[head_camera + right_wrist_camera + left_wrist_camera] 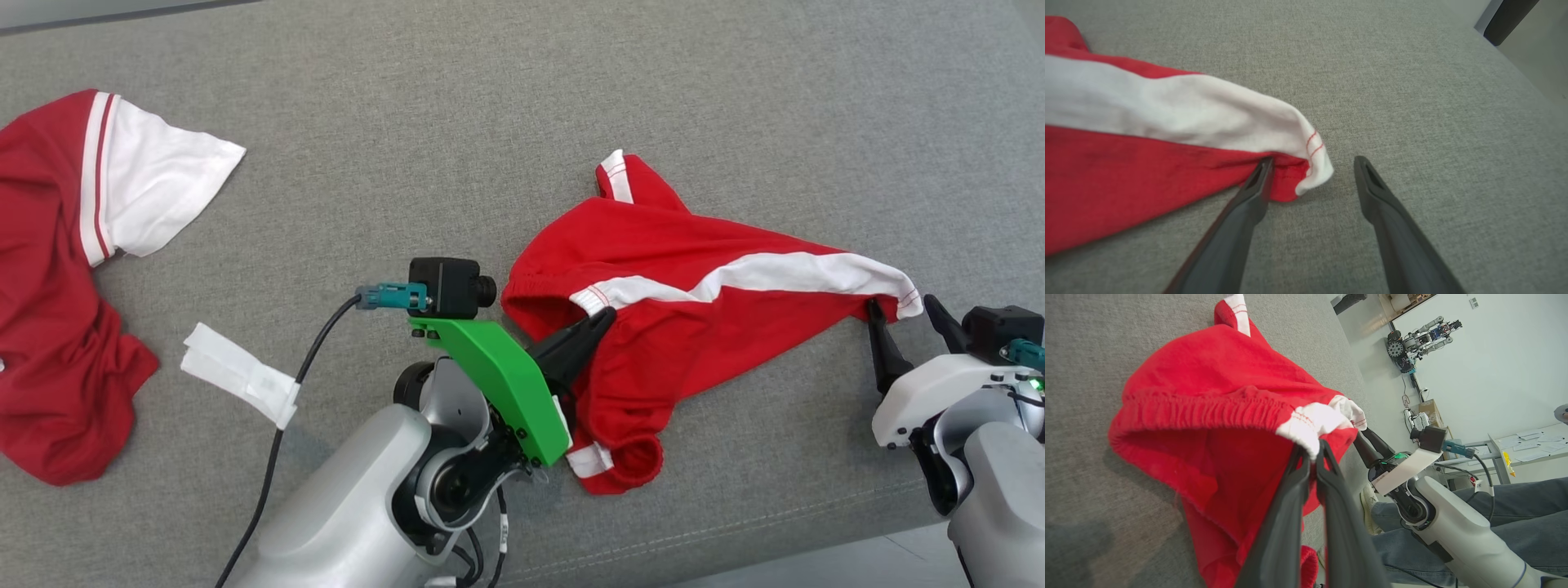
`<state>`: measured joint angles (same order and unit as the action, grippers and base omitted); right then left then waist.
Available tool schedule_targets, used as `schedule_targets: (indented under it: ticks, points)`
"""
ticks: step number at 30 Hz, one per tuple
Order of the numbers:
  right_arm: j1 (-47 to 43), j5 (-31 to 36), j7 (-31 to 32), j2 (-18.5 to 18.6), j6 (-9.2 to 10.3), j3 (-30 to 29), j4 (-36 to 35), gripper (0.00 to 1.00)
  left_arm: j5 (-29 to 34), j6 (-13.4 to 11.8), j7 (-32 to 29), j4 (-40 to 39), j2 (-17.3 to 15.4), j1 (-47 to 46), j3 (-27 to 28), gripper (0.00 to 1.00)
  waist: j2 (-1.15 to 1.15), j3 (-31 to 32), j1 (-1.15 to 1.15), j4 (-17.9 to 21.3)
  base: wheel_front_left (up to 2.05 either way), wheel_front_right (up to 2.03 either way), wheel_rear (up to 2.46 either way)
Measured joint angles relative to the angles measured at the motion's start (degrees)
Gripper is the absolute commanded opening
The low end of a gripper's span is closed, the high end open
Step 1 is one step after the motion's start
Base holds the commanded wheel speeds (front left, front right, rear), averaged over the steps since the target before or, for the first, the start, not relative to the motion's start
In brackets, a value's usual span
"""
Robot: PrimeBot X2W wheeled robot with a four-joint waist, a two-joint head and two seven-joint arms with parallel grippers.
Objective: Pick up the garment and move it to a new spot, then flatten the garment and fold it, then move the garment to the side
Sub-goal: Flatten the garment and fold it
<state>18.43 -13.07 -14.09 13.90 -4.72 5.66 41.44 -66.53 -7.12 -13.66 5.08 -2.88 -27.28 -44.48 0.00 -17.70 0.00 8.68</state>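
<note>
- Left gripper (602,317): pinched tight on the white waistband patch of the red garment (694,327), lying mid grey cushion (490,98).
- Right gripper (902,310): spread wide, one finger touching the hem corner.
- White tag (245,371): print unreadable.

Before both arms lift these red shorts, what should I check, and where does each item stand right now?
1. Left end effector shut on the waistband of the shorts: ok.
2. Right end effector gripping the leg hem: not ok; it is open, with the hem corner between its fingers.
3. Shorts lying flat: not ok; they are bunched, with one leg curled under.
4. Shirt apart from the shorts: ok.
5. Cable off the shorts: ok.
6. Person's legs out of the right arm's way: cannot tell.
</note>
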Motion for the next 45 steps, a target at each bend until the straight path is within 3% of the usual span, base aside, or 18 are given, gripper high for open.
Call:
schedule_targets:
  ticks: [3, 7, 9, 18, 23, 26, 30, 32, 33, 35, 38, 45]
  points:
    - [0.1, 0.0, 0.0, 0.0, -0.08, 0.0, -0.3, 0.96, -0.3, 0.0, 0.5, 0.2, 0.0, -0.5, -0.1, 0.0, 0.0, 0.1, 0.0, -0.1, 0.0, 0.0, 0.0]
    - [0.2, 0.1, 0.0, 0.0, -0.33, 0.0, -1.2, 0.24, -0.4, 0.0, 1.1, 1.0, 0.0, -1.1, -0.4, 0.0, 0.0, 0.3, 0.0, -0.3, 0.0, 0.0, 0.0]
    - [0.3, 0.1, 0.0, 0.1, -0.48, 0.1, -1.3, 0.0, -0.5, 0.0, 1.4, 1.4, 0.0, -1.2, -0.5, 0.0, 0.0, 0.4, 0.0, -0.4, 0.0, 0.0, 0.0]
    - [0.5, -0.8, -0.1, 0.2, -1.86, 0.2, -5.4, 0.0, -1.4, 0.0, 3.0, 2.6, 0.0, -2.4, 0.0, 0.0, 0.0, 1.2, 0.0, -0.9, 0.0, 0.0, 0.0]
    - [3.3, -5.0, -0.2, -0.1, -2.85, 4.2, -9.7, 0.0, -0.4, 0.0, 3.8, 3.2, -0.7, -6.0, 5.0, 0.0, 0.0, 2.4, 0.0, -1.1, 0.0, 0.0, 0.0]
    - [7.3, -12.3, 3.6, 2.7, -2.78, 13.1, -17.9, 0.0, -0.2, 0.0, 3.9, 2.1, -4.3, -10.8, 9.3, 0.0, 0.0, 3.8, 0.0, -1.3, 0.0, 0.0, 0.0]
    - [11.9, -24.8, 9.8, 4.5, -2.78, 17.5, -27.6, 0.0, 0.0, 0.0, 3.3, 0.7, -7.7, -14.6, 12.8, 0.0, 0.0, 5.7, 0.0, -1.6, 0.0, 0.0, 0.0]
    - [13.4, -28.8, 12.9, 8.0, -2.78, 17.3, -31.4, 0.0, 0.0, 0.0, 2.5, -0.4, -9.3, -15.8, 13.9, 0.0, 0.0, 6.7, 0.0, -1.7, 0.0, 0.0, 0.0]
    - [13.4, -28.8, 12.9, 8.0, -2.78, 17.3, -31.4, 0.0, 0.0, 0.0, 2.5, -0.4, -9.3, -15.8, 13.9, 0.0, 0.0, 6.7, 0.0, -1.7, 0.0, 0.0, 0.0]
    - [13.8, -34.0, 16.8, 11.4, -2.76, 17.1, -35.1, 0.0, -0.4, 0.0, 1.6, -1.4, -10.5, -16.2, 15.2, 0.0, 0.0, 7.8, 0.0, -1.9, 0.0, 0.0, 0.0]
    - [13.6, -41.5, 20.9, 13.5, -2.76, 16.1, -41.1, 0.0, -1.5, 0.0, 0.2, -3.5, -12.6, -16.1, 17.1, 0.0, 0.0, 9.3, 0.0, -2.2, 0.0, 0.0, 0.0]
    - [6.4, -55.3, 29.1, 22.5, -2.76, 7.6, -52.9, 0.0, -6.3, 0.0, -4.6, -11.6, -16.1, -11.5, 20.2, 0.0, 0.0, 12.3, 0.0, -2.3, 0.0, 0.0, 0.0]
